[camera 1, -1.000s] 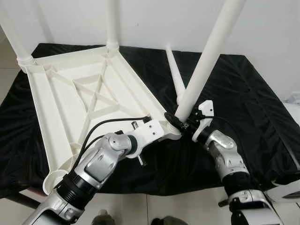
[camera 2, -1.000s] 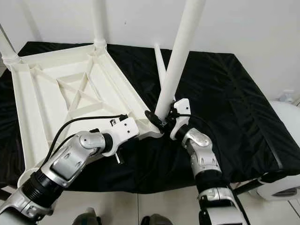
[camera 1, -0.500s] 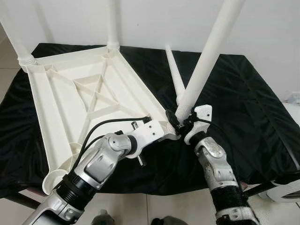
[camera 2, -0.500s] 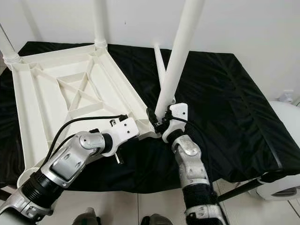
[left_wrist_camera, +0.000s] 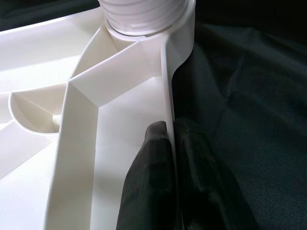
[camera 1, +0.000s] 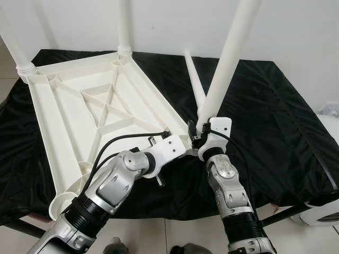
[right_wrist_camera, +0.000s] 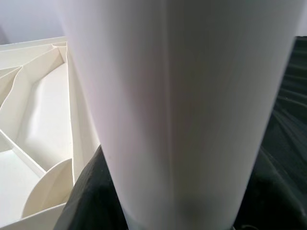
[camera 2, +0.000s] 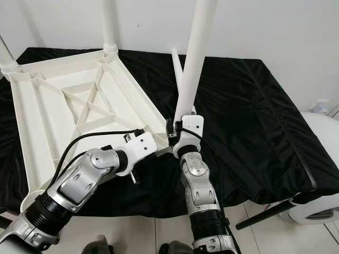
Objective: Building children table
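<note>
A desk draped in black cloth (camera 1: 275, 111) is seen against a plain white wall in the eye views, and on it the white tabletop (camera 1: 100, 114) is laid upside down, ribs upward, with two legs already standing in its far corners. At the near corner, a third table leg (camera 1: 225, 63) is held close to upright by the right gripper (camera 1: 198, 138), while a fourth leg (camera 1: 195, 87) lies on the cloth behind it. In the left wrist view, the left gripper (left_wrist_camera: 171, 167) is closed on the tabletop's rim, one of its fingers (left_wrist_camera: 151, 177) on each side of the thin wall, just below the corner socket (left_wrist_camera: 146, 14). In the right wrist view, the leg's shaft is gripped low down by closed fingers. The moulded plastic is judged light, stiff and rather slippery, so the leg is best held near its base.
</note>
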